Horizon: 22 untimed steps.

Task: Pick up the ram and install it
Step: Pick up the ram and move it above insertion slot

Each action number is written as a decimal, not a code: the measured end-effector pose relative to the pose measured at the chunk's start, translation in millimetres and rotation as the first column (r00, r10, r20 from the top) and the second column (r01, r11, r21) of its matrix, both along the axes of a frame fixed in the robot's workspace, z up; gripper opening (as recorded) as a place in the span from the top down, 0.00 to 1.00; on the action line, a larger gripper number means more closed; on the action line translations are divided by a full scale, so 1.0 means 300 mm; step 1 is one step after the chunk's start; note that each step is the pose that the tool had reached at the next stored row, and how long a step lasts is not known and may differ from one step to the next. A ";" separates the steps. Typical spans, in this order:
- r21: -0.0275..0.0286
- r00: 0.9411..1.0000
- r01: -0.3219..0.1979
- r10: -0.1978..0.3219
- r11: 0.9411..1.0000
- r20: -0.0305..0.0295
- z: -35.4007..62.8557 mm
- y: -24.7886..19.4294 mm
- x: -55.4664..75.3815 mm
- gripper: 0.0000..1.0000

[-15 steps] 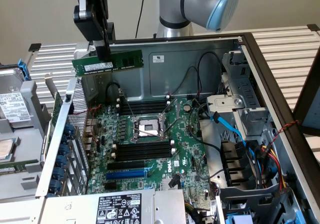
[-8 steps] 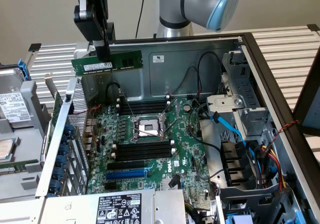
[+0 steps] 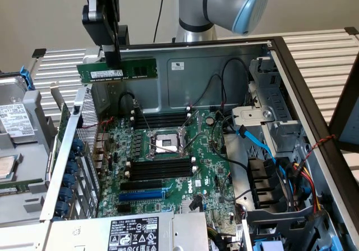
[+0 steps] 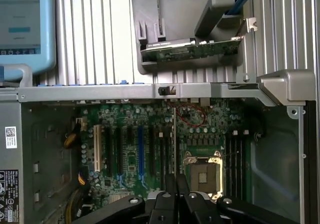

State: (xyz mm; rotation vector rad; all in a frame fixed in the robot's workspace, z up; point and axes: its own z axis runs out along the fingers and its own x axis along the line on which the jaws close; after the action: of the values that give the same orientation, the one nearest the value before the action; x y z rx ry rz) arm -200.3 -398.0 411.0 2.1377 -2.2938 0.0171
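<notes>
claw (image 3: 113,55): pressed together, pinching the ram by its upper edge.
ram (image 3: 118,70): held level in the air, above the open case's corner on the exterior view's left, clear of the motherboard (image 3: 210,167).
black memory slots (image 3: 162,169): lie below, on either side of the cpu socket (image 3: 162,143).
obstructions: black cable loop (image 3: 128,98) just under the ram; blue expansion slot (image 3: 143,195) nearer the camera.
</notes>
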 end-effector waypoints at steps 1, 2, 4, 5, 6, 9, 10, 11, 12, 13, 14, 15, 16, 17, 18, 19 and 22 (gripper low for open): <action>0.001 1.000 0.001 -0.001 1.000 0.000 0.000 0.001 0.005 0.88; 0.001 1.000 0.002 -0.002 1.000 0.000 -0.001 0.002 0.012 0.88; 0.003 1.000 0.004 -0.004 1.000 0.000 -0.003 0.004 0.024 0.88; 0.005 1.000 0.005 -0.005 1.000 0.000 -0.004 0.005 0.030 0.88; 0.007 1.000 0.005 -0.005 1.000 -0.001 -0.007 0.007 0.034 0.88; 0.016 1.000 0.007 -0.007 1.000 -0.007 -0.014 0.012 0.044 0.88; 0.017 1.000 0.007 -0.007 1.000 -0.010 -0.016 0.015 0.050 0.88; 0.018 1.000 0.007 -0.007 1.000 -0.013 -0.018 0.018 0.059 0.88; 0.021 1.000 0.007 -0.007 1.000 -0.013 -0.020 0.020 0.070 0.88; 0.024 1.000 0.008 -0.007 1.000 -0.014 -0.021 0.022 0.082 0.88; 0.026 1.000 0.008 -0.007 1.000 -0.016 -0.023 0.024 0.092 0.88; 0.028 1.000 0.008 -0.007 1.000 -0.018 -0.026 0.027 0.102 0.88; 0.030 1.000 0.008 -0.007 1.000 -0.021 -0.028 0.030 0.112 0.88; 0.032 1.000 0.008 -0.007 0.999 -0.025 -0.030 0.033 0.119 0.88; 0.032 1.000 0.008 -0.007 0.999 -0.028 -0.030 0.034 0.123 0.88; 0.032 1.000 0.008 -0.007 0.999 -0.029 -0.030 0.034 0.124 0.88; 0.032 1.000 0.008 -0.007 0.999 -0.029 -0.030 0.034 0.126 0.88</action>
State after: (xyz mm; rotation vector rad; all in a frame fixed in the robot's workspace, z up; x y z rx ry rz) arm -162.4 -387.9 401.9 2.1297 -2.3020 -0.0503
